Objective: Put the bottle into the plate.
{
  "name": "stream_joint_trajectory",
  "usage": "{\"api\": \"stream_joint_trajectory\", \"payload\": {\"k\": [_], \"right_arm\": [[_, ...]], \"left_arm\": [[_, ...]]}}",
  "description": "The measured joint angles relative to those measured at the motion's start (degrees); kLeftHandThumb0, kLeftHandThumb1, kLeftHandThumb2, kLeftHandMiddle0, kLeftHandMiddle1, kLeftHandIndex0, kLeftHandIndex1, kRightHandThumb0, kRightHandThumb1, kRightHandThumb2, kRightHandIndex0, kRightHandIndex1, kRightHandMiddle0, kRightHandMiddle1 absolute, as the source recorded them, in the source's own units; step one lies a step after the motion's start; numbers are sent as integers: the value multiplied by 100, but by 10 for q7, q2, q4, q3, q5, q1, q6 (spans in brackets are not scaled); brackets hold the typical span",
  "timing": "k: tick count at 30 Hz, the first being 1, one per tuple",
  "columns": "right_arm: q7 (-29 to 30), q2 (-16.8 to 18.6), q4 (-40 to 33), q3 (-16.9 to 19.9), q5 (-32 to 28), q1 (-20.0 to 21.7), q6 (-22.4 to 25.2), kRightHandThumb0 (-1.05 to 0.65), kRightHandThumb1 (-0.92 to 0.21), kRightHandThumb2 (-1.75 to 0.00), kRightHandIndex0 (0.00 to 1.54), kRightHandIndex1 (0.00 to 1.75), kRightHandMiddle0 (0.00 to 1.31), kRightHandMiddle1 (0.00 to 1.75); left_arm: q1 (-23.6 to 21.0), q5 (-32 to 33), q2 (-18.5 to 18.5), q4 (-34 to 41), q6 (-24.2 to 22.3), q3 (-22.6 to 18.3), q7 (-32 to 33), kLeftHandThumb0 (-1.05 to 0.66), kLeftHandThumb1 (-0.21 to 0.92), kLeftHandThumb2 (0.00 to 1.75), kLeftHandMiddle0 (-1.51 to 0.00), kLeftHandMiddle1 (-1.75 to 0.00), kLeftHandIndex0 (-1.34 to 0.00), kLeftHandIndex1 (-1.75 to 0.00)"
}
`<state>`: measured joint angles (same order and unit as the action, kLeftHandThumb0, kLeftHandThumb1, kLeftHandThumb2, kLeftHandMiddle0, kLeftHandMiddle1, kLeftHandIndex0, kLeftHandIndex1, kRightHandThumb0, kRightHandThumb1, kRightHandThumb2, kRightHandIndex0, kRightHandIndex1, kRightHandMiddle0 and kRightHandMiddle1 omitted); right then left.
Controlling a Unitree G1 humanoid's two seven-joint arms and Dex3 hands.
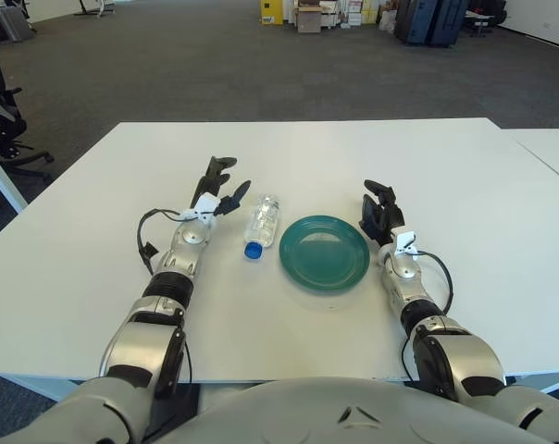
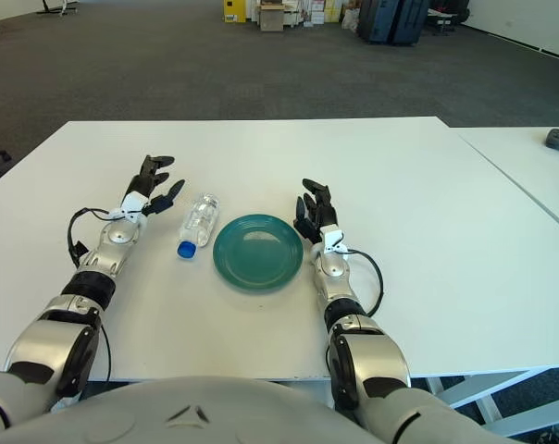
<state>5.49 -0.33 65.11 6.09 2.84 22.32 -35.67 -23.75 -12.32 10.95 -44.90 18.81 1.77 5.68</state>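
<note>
A clear plastic bottle with a blue cap (image 1: 261,225) lies on its side on the white desk (image 1: 446,176), just left of the round teal plate (image 1: 324,252) and not touching it. The left hand (image 1: 218,189) is just left of the bottle, fingers spread, holding nothing. The right hand (image 1: 379,213) shows beside the plate's right rim, fingers loosely extended and empty.

This looks like a large open-plan office or lab hall: a wide floor of dark grey carpet (image 1: 261,65) runs far back behind the plain white rectangular table (image 1: 428,157). A black wheeled office chair (image 1: 0,111) stands at the left edge, and a second white table (image 2: 529,162) adjoins on the right. Along the far wall sit stacked cardboard boxes (image 1: 309,17), a yellow container (image 1: 271,11) and dark blue upright cases (image 1: 431,20).
</note>
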Motion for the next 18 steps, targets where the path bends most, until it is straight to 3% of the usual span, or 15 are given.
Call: {"api": "stream_joint_trajectory", "payload": {"k": [9, 18], "right_arm": [[-1, 0, 0, 0, 0, 0, -1, -73, -92, -73, 33, 1, 0, 86], [-2, 0, 0, 0, 0, 0, -1, -73, -92, -73, 33, 1, 0, 86]], "left_arm": [[17, -41, 1, 61, -12, 23, 18, -102, 92, 68, -18, -69, 0, -96], [42, -110, 2, 140, -34, 57, 56, -105, 92, 76, -23, -59, 0, -90]]}}
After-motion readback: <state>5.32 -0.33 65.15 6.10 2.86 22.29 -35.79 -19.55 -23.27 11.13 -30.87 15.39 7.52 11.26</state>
